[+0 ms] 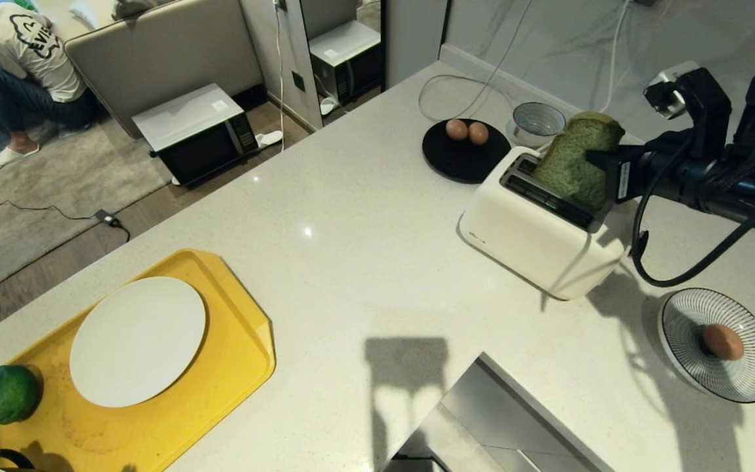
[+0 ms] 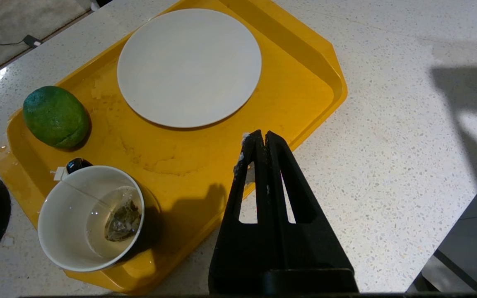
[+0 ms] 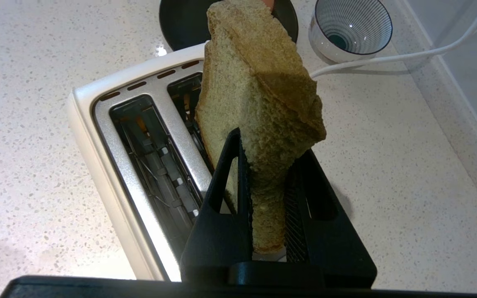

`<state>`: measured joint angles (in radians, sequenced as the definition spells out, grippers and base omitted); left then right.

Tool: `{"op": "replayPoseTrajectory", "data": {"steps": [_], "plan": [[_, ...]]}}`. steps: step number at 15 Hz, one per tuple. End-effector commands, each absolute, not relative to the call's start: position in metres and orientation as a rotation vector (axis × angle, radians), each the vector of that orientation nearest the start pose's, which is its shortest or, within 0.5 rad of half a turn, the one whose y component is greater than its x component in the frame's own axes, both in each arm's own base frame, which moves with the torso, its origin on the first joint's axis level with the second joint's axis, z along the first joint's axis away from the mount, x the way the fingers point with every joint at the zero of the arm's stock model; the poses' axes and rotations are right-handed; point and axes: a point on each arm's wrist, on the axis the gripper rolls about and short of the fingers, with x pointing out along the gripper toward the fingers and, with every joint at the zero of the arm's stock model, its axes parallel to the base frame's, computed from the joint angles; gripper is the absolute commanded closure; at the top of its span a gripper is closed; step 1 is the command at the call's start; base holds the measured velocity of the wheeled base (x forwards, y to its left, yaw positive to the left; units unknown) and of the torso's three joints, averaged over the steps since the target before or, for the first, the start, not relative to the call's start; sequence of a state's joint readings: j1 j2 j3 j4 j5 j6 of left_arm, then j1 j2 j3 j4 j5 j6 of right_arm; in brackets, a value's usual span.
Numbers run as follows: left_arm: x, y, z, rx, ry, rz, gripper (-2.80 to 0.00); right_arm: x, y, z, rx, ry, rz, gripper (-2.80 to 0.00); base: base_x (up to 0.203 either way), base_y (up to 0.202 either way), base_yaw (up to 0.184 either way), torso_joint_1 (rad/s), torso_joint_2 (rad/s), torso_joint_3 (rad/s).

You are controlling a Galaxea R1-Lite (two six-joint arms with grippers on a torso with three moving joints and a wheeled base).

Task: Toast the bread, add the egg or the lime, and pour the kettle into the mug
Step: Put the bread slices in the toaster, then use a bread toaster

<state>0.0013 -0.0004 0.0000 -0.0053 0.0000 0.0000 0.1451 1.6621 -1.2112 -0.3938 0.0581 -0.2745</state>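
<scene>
Over toaster (image 1: 538,226) slot: right claw (image 3: 268,155) gripping bread (image 3: 259,95); left claw (image 2: 262,138) closed, empty; mug (image 2: 85,219) holds teabag.

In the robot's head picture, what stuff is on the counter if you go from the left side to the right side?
lime → white plate on the yellow tray → black plate with two eggs → toaster → bread in the right gripper → striped plate with one egg.

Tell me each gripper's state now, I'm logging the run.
Left gripper: closed, empty, above the yellow tray.
Right gripper: closed on the bread, over the toaster.
</scene>
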Motion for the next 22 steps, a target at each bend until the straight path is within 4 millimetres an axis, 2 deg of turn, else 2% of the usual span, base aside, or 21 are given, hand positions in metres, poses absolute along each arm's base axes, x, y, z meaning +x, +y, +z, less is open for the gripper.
{"op": "replayPoseTrajectory", "data": {"steps": [1, 2, 3, 9, 11, 15, 17, 18, 22], "plan": [[-0.023, 0.000, 0.076, 0.000, -0.007, 0.002, 0.00, 0.314, 0.047, 0.285, -0.282, 0.027, 0.209, 0.00, 0.000, 0.000, 0.000, 0.000, 0.00, 0.000], [-0.023, 0.000, 0.076, 0.000, -0.008, 0.002, 0.00, 0.314, 0.047, 0.282, -0.287, 0.036, 0.209, 0.00, 0.000, 0.000, 0.000, 0.000, 0.00, 0.000], [-0.023, 0.000, 0.076, 0.000, -0.006, 0.002, 0.00, 0.314, 0.047, 0.280, -0.289, 0.041, 0.210, -2.80, 0.000, 0.000, 0.000, 0.000, 0.00, 0.000], [-0.023, 0.000, 0.076, 0.000, -0.006, 0.002, 0.00, 0.313, 0.047, 0.282, -0.282, 0.035, 0.208, -2.80, 0.000, 0.000, 0.000, 0.000, 0.00, 0.000], [-0.023, 0.000, 0.076, 0.000, -0.006, 0.002, 0.00, 0.308, 0.044, 0.289, -0.278, 0.016, 0.197, -2.80, 0.000, 0.000, 0.000, 0.000, 0.00, 0.000], [-0.023, 0.000, 0.076, 0.000, -0.007, 0.002, 0.00, 0.272, 0.032, 0.316, -0.240, -0.068, 0.158, -2.80, 0.000, 0.000, 0.000, 0.000, 0.00, 0.000], [-0.023, 0.000, 0.076, 0.000, -0.006, 0.002, 0.00, 0.250, 0.020, 0.322, -0.238, -0.088, 0.115, -2.80, 0.000, 0.000, 0.000, 0.000, 0.00, 0.000], [-0.023, 0.000, 0.076, 0.000, -0.008, 0.002, 0.00, 0.245, 0.012, 0.322, -0.242, -0.086, 0.084, 0.00, 0.000, 0.000, 0.000, 0.000, 0.00, 0.000], [-0.023, 0.000, 0.076, 0.000, -0.008, 0.002, 0.00, 0.224, 0.001, 0.325, -0.243, 0.026, 0.054, 0.00, 0.000, 0.000, 0.000, 0.000, 0.00, 0.000]]}}
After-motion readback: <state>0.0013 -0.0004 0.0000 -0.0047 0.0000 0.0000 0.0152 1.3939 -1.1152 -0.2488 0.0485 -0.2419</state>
